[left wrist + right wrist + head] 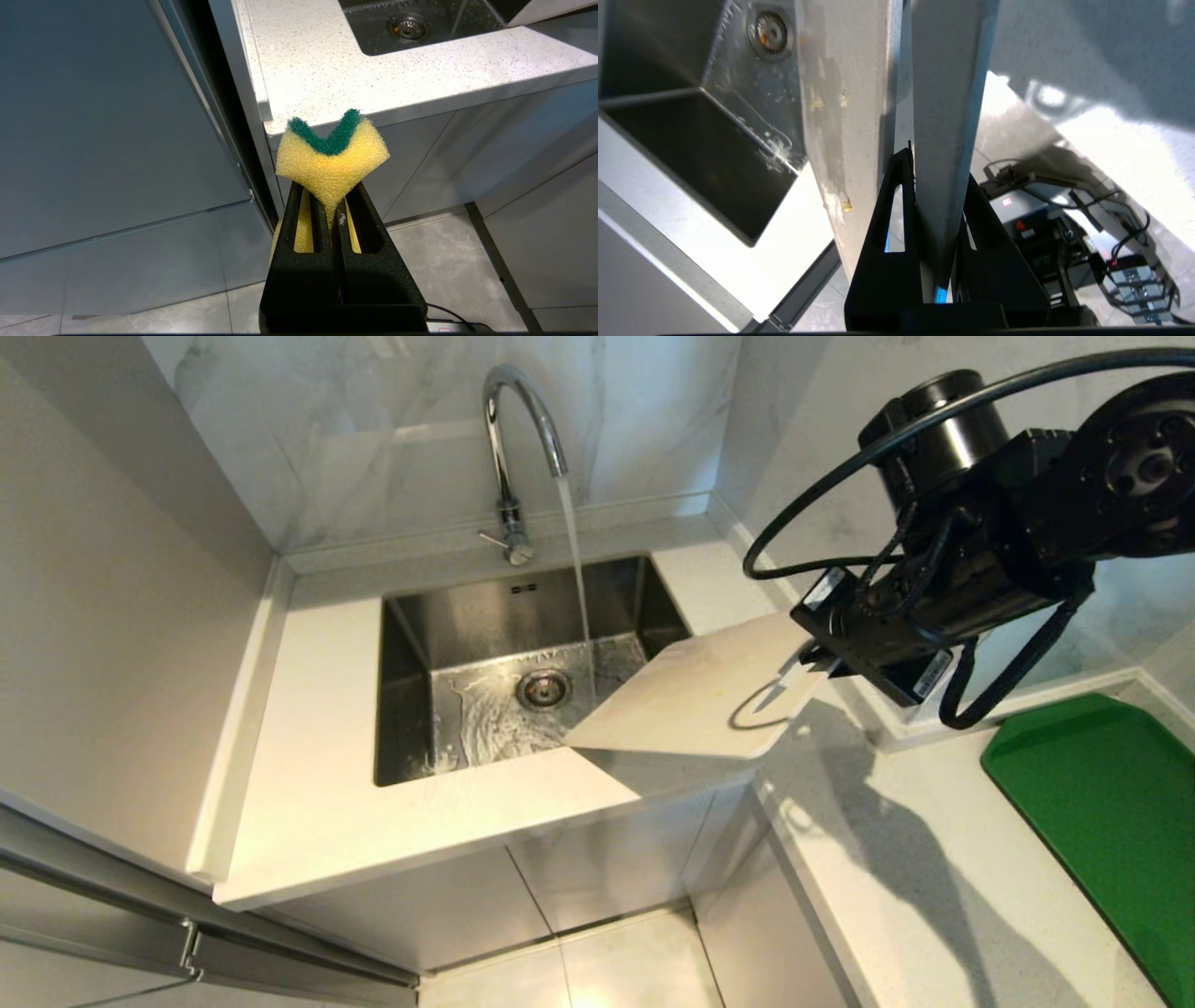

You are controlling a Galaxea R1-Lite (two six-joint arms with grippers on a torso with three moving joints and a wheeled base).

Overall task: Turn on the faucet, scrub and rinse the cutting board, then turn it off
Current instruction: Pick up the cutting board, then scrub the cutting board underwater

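Note:
Water runs from the chrome faucet into the steel sink. The cream cutting board hangs tilted over the sink's right front corner, brownish stains on its face. My right gripper is shut on the board's handle bar, with one finger through the slot. Above counter height, in front of the cabinets and out of the head view, my left gripper is shut on a yellow sponge with a green scrub side, which is folded into a V.
A green board lies on the right counter. White countertop surrounds the sink, with marble walls behind and at the right corner. Tall grey cabinet fronts stand at the left. Tiled floor lies below.

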